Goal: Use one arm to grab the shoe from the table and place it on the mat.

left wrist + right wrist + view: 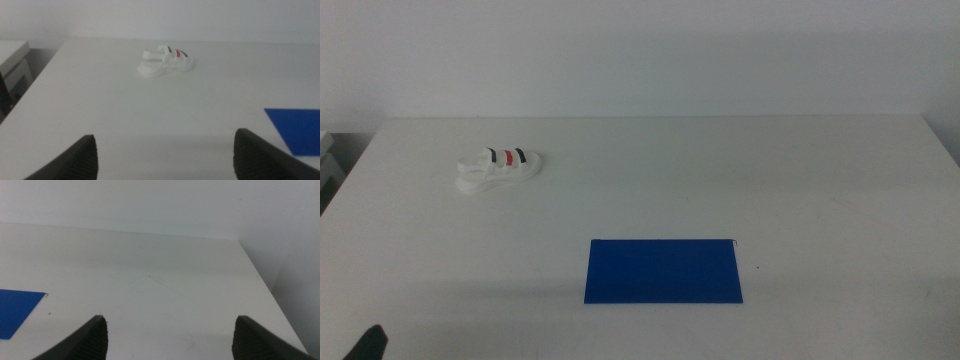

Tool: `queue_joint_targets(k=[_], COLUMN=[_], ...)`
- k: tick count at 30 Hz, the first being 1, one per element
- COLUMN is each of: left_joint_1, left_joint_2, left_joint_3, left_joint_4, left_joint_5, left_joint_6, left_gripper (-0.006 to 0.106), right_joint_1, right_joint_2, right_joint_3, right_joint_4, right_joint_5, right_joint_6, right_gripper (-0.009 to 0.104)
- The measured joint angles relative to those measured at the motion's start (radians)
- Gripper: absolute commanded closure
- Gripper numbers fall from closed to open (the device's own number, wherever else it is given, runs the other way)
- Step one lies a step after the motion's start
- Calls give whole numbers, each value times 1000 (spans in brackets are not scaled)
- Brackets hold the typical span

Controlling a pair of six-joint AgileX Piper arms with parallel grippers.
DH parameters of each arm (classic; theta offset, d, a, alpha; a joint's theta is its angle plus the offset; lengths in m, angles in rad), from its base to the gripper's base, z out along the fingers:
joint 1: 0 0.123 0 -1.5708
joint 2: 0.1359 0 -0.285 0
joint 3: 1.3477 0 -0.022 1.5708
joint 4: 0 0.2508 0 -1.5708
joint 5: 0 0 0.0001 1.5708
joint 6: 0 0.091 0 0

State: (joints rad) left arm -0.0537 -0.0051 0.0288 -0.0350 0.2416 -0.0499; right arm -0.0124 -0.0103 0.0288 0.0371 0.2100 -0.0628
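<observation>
The white shoe (498, 168) with dark blue and red straps lies on its sole at the back left of the white table (720, 170). The dark blue mat (663, 271) lies flat near the table's front middle, with nothing on it. My left gripper (165, 157) is open, low near the front left corner, well short of the shoe (166, 62), with the mat's corner (299, 129) off to one side. Only a dark tip of that arm (367, 343) shows in the middle view. My right gripper (170, 340) is open over the table's right part, beside the mat's corner (17, 311).
A grey-white cabinet (12, 67) stands off the table's left edge. The table's right edge (265, 287) drops away close to the right gripper. A plain white wall rises behind the table.
</observation>
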Motion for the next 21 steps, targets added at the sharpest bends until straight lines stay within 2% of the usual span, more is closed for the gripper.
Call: queue_joint_targets(k=[6,21], left_joint_1=[0,0], left_joint_2=[213,866], left_joint_3=[-76,-632], left_joint_4=[2,5], left_joint_5=[10,1], left_joint_6=[0,131], left_gripper=[8,8], right_joint_1=[0,0], right_joint_2=[0,0], right_joint_3=[0,0], right_joint_4=[0,0], right_joint_5=[0,0], right_joint_6=[0,0], right_gripper=[31,31])
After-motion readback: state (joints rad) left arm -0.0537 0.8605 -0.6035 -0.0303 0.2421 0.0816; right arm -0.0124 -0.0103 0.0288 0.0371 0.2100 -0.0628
